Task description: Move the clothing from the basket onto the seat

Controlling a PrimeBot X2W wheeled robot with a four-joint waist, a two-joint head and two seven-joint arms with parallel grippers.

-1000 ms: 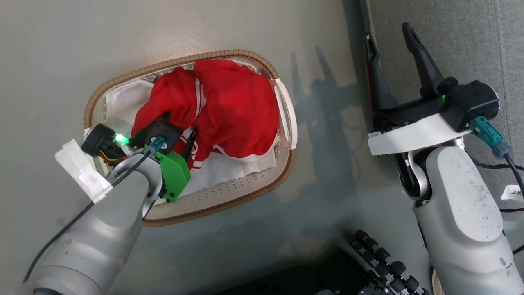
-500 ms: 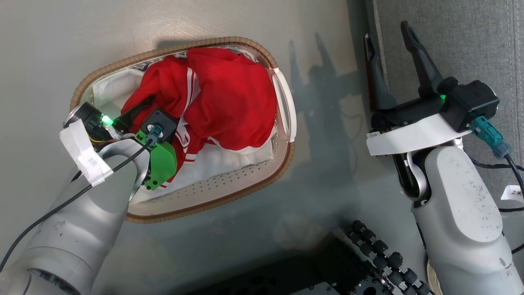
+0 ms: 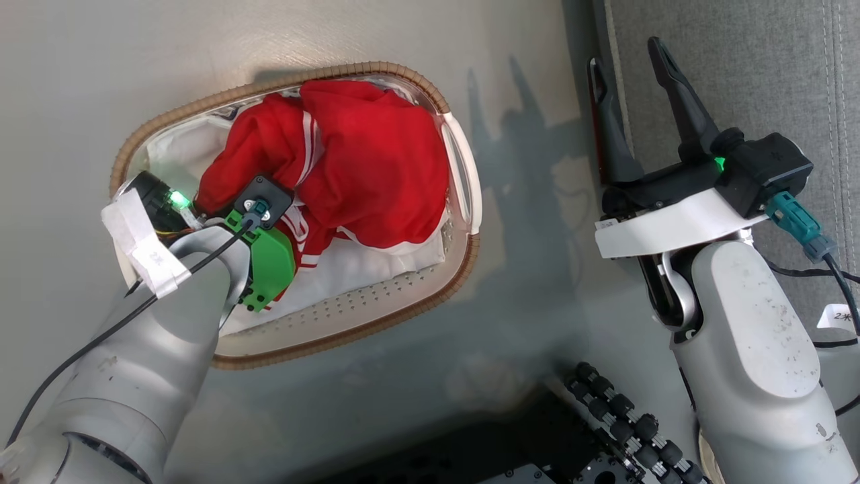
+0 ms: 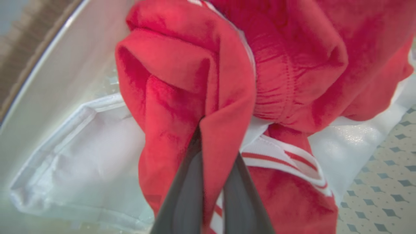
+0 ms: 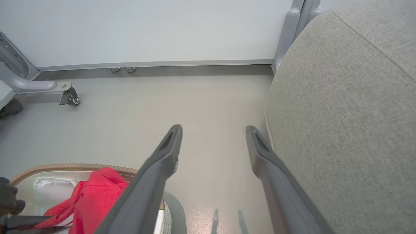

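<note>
Right down in front, the pale left forearm (image 3: 134, 363) reaches into the basket (image 3: 349, 335). The left tool (image 4: 217, 143) is clamped on a fold of the red clothing (image 3: 376, 161), with the cloth pinched between its two dark fingers, which sit nearly together. The clothing lies heaped inside the basket, bunched toward the far rim and the right-hand handle. It rests on a white sheet (image 3: 366, 269) that lines the basket's bottom and shows along its near edge. The basket stands on the grey floor (image 3: 101, 67). Off to its right, the right tool (image 3: 625, 55) hangs with its fingers wide apart and nothing between them, above the floor just beside the edge of the seat (image 3: 739, 74). Beyond, the floor's far edge meets a pale wall (image 5: 146, 29).
</note>
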